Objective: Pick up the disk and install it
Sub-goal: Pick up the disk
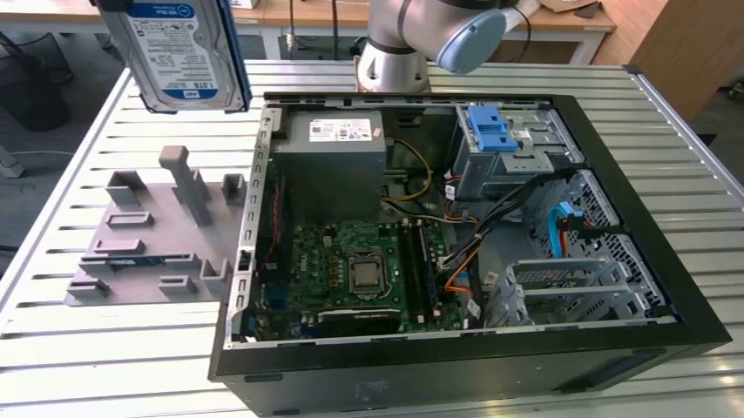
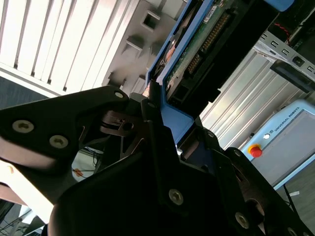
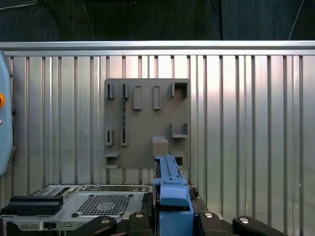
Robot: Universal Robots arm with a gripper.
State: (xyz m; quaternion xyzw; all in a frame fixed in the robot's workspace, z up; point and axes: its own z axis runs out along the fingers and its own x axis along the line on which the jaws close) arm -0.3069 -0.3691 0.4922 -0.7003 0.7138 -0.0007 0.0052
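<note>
Blue-framed, the disk (image 1: 180,52) hangs high above the slatted counter (image 1: 104,366), well clear of the open computer case (image 1: 465,370). The claw (image 2: 170,115) is clamped on its frame. Clipping the case wall could twist it loose.

The rack (image 1: 128,261) lies beside the case (image 1: 465,370), the disk (image 1: 186,52) hanging above.

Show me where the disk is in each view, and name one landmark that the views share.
Exterior view: the disk, in the air at the exterior view's left, label showing.
Second wrist view: the disk close up, circuit board showing.
First wrist view: the disk edge-on, blue frame showing.
Shared landmark: the grey plate.
</note>
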